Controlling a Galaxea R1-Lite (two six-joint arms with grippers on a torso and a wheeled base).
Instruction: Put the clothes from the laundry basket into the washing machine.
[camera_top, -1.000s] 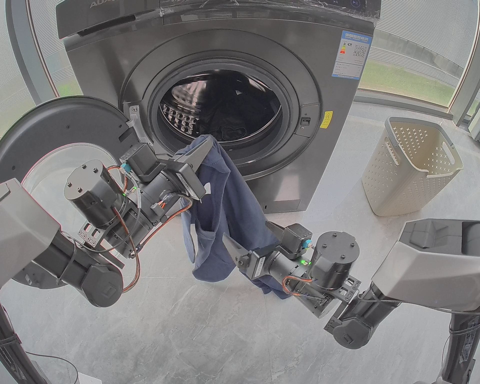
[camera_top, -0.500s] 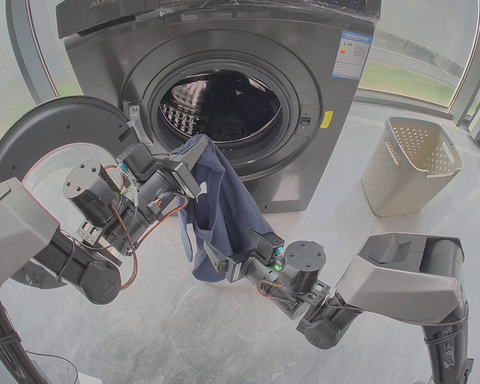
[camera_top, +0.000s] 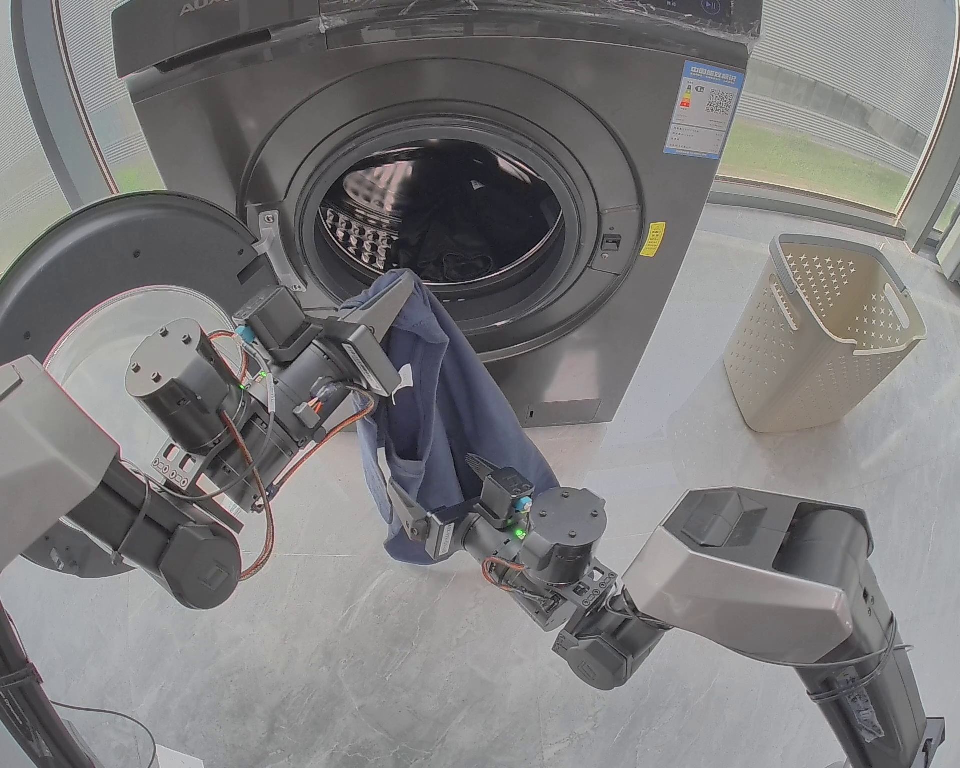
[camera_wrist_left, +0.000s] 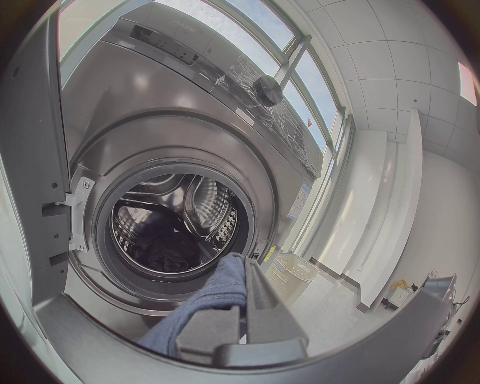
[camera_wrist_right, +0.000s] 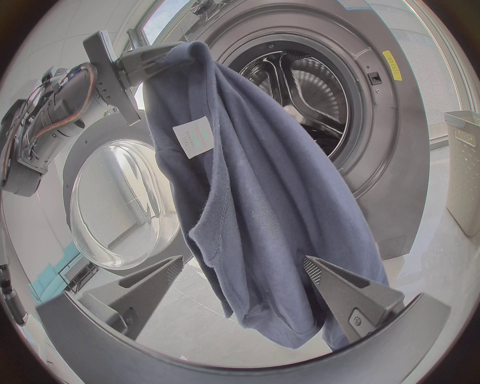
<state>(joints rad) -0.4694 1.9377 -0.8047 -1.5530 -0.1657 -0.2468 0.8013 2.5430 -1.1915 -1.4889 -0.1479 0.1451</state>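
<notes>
A laundry corner of a bright room is shown. This is indicated by a front-loading washing machine (camera_top: 640, 150), a perforated laundry basket (camera_top: 800, 340) set on a pale tiled floor (camera_top: 400, 660), and tall windows (camera_top: 850, 90) with grass (camera_top: 800, 160) seen beyond.

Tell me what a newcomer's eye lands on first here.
The dark blue garment hanging in mid-air before the washing machine, pinched at its top by the shut left claw, draws the eye first. Behind it gapes the open drum with dark clothes already inside, its door swung wide to the robot's left. The right claw is open close to the garment's lower part.
</notes>
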